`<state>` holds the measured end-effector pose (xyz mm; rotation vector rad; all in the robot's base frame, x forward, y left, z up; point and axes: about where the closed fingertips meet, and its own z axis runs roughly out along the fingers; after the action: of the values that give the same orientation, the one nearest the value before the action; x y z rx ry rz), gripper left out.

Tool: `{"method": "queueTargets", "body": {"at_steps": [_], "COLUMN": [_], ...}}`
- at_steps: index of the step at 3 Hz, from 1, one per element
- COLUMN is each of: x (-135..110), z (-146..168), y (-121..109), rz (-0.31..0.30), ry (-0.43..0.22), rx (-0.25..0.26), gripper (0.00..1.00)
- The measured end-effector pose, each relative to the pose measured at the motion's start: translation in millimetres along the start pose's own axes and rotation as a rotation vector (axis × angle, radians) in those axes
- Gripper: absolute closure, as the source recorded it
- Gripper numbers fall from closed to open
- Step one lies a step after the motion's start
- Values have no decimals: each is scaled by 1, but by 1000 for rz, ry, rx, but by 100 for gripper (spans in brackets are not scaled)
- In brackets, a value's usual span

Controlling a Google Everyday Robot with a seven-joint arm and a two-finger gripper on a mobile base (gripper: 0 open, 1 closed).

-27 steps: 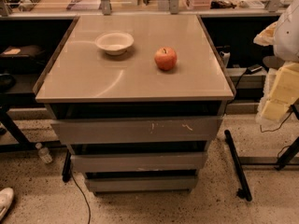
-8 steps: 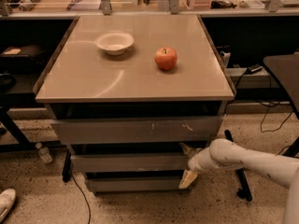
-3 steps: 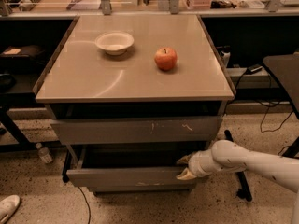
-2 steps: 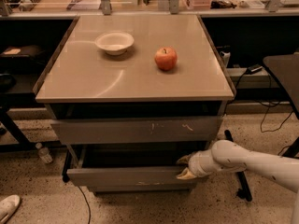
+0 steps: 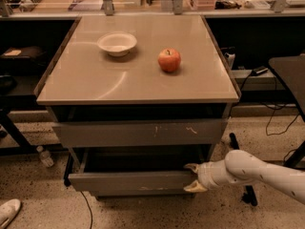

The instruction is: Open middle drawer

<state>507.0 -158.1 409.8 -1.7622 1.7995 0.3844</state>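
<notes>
1. The tool (image 5: 193, 177) is low at the table's (image 5: 95, 80) front right, closing on the middle drawer (image 5: 128, 181).
2. That drawer sticks out under the table's scratched drawer (image 5: 138, 132).
3. Bowl (image 5: 116, 43) and apple (image 5: 169, 60) sit on the table.

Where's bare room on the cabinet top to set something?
Front half of the top, nearer than bowl and apple, is bare; so is the back right corner. Between bowl and apple is tighter. The gripper is at the open middle drawer's right end.
</notes>
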Motion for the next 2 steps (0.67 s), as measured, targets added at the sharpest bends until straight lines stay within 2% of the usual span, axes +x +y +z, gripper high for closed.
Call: {"method": "queueTargets", "body": {"at_steps": [1,2], "x": [9,8], "z": [-33,-43], "y": [53,63], "rz": [10,7], "ry": [-4,-4], "rx": [-17,-15], "gripper": [66,89]}}
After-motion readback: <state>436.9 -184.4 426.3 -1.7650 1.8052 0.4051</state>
